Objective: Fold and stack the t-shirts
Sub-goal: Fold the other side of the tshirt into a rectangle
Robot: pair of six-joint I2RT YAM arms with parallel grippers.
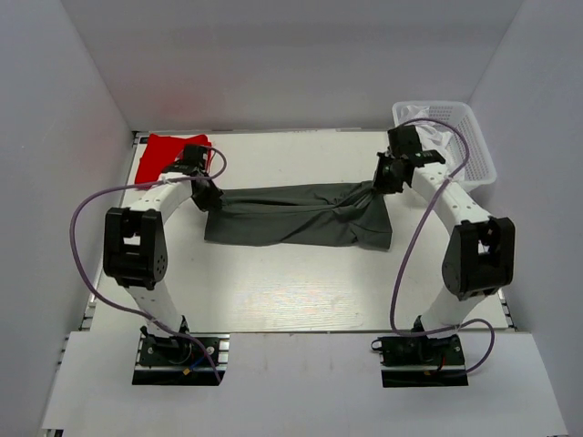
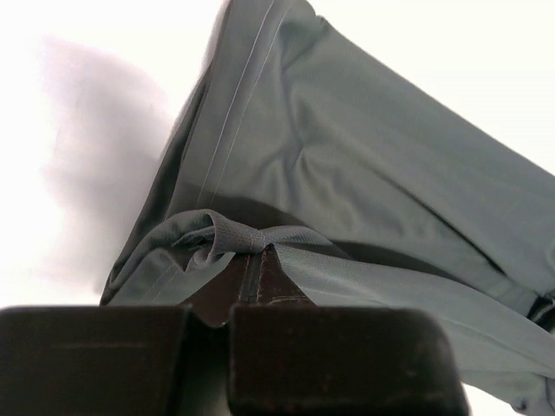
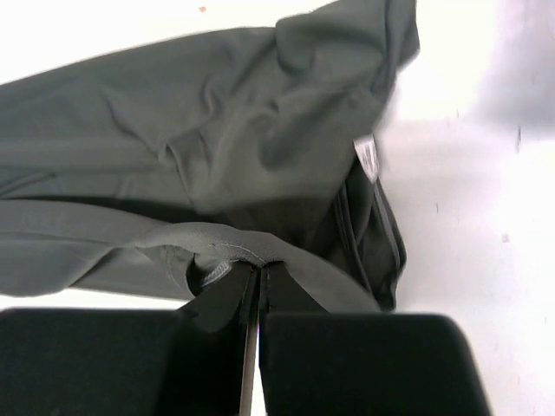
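A dark grey t-shirt (image 1: 296, 216) is stretched across the middle of the table between my two grippers. My left gripper (image 1: 212, 194) is shut on its left edge; in the left wrist view the gripper (image 2: 253, 253) pinches a bunched hem of the shirt (image 2: 364, 165). My right gripper (image 1: 382, 181) is shut on the shirt's right top edge; in the right wrist view the gripper (image 3: 260, 267) pinches a fold of the shirt (image 3: 217, 130). The held edge is lifted and the rest of the shirt sags to the table. A red t-shirt (image 1: 160, 153) lies at the back left.
A white mesh basket (image 1: 451, 141) stands at the back right corner, behind the right arm. White walls enclose the table (image 1: 291, 291) on three sides.
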